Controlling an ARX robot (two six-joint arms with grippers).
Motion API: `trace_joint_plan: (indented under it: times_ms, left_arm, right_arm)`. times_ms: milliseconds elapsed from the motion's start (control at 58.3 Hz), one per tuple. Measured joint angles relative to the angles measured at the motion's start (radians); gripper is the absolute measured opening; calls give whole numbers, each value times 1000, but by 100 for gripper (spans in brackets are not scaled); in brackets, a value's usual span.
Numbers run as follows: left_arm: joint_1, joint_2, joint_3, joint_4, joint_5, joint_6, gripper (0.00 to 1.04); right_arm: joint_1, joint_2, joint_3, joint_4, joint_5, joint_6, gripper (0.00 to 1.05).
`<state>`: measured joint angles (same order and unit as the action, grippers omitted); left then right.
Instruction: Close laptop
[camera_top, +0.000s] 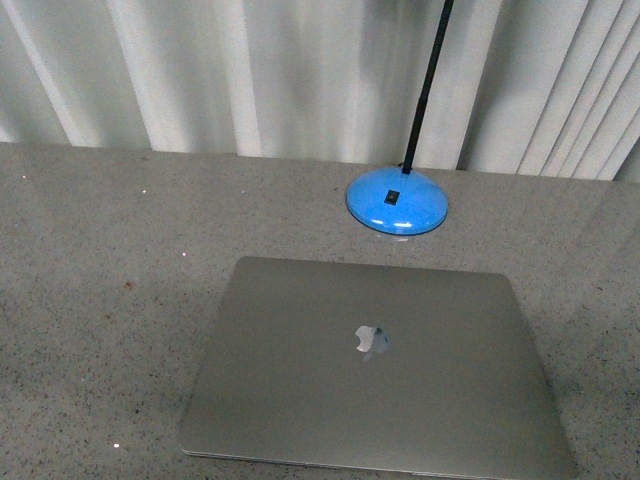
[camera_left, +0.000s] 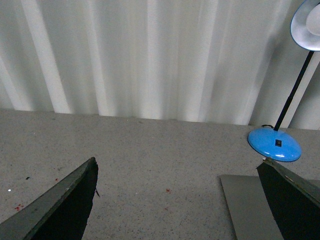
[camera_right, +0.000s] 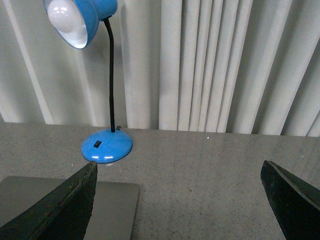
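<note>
The silver-grey laptop (camera_top: 370, 365) lies flat on the speckled grey table with its lid down and the shiny apple logo facing up. Neither arm shows in the front view. My left gripper (camera_left: 177, 172) is open and empty over bare table beside the laptop, a corner of which shows in the left wrist view (camera_left: 247, 205). My right gripper (camera_right: 179, 172) is open and empty on the laptop's other side; a corner of the lid shows in the right wrist view (camera_right: 112, 202). The keys and screen are hidden.
A blue desk lamp stands just behind the laptop, with a round base (camera_top: 397, 202) and a black gooseneck (camera_top: 428, 80). Its base (camera_right: 107, 145) and shade (camera_right: 80, 17) show in the right wrist view. White pleated curtains (camera_top: 250, 70) hang behind the table (camera_top: 90, 260).
</note>
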<state>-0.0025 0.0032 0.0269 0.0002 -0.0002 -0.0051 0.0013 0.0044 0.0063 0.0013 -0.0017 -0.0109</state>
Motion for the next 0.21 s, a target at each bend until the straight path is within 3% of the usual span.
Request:
trace_joint_plan:
  times_ms: [206]
  left_arm:
    - [0,0,0,0,0,0,98]
  right_arm:
    - [0,0,0,0,0,0,97]
